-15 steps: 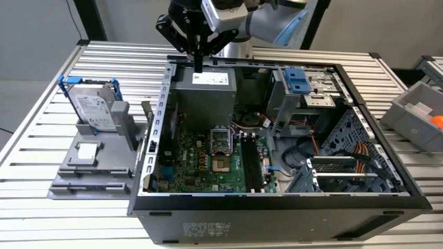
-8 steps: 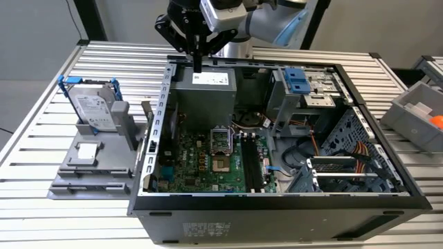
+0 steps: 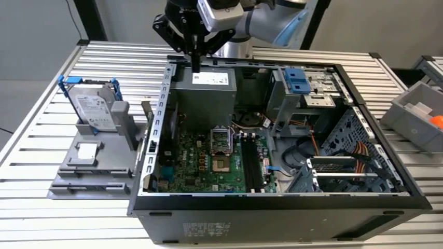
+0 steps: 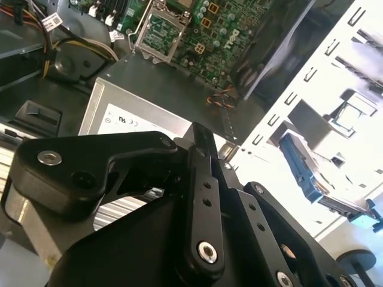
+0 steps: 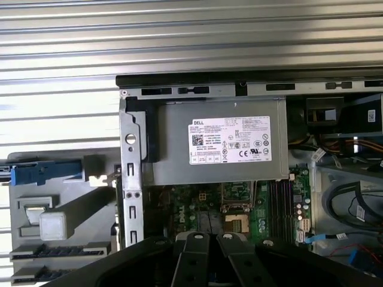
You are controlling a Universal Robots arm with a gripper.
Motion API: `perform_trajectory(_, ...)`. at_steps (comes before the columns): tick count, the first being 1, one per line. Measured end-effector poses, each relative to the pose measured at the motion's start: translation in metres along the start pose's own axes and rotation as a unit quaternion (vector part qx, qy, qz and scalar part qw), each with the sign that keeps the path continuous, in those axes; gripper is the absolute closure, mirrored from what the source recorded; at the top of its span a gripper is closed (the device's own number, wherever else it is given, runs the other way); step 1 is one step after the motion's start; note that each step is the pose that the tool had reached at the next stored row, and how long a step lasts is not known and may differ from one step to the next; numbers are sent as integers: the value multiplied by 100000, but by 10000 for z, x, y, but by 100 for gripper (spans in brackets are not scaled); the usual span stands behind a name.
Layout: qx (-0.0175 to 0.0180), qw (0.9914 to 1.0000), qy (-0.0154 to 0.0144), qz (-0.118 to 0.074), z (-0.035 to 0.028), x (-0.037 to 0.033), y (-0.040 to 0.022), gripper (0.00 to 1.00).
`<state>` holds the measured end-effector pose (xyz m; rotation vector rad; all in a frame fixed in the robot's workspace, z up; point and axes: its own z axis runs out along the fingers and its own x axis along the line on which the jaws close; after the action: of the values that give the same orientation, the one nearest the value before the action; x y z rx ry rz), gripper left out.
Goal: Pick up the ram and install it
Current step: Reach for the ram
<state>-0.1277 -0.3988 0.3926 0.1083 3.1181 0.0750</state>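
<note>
While the black gripper (image 3: 197, 68) hangs clenched, nothing visible between its fingers, over the rear corner of the open black computer case (image 3: 277, 199), the ram stands outside.

By its shape, the thin circuit-board stick (image 3: 147, 114) standing on edge in the grey plastic holder (image 3: 90, 174), just beside the case wall, is the ram. A clean pick calls for jaws squared across its top edge, mid-length. White printed labels sit on the grey metal power supply (image 5: 221, 140) and the silver hard drive (image 3: 93, 106).
</note>
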Motion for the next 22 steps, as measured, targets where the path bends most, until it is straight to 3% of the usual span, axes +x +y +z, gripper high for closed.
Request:
perform_trajectory(14, -3, 100000, 2, 2, -2, 97, -7, 100)
perform_trajectory(22, -35, 100000, 10, -98, -4, 196, -13, 100)
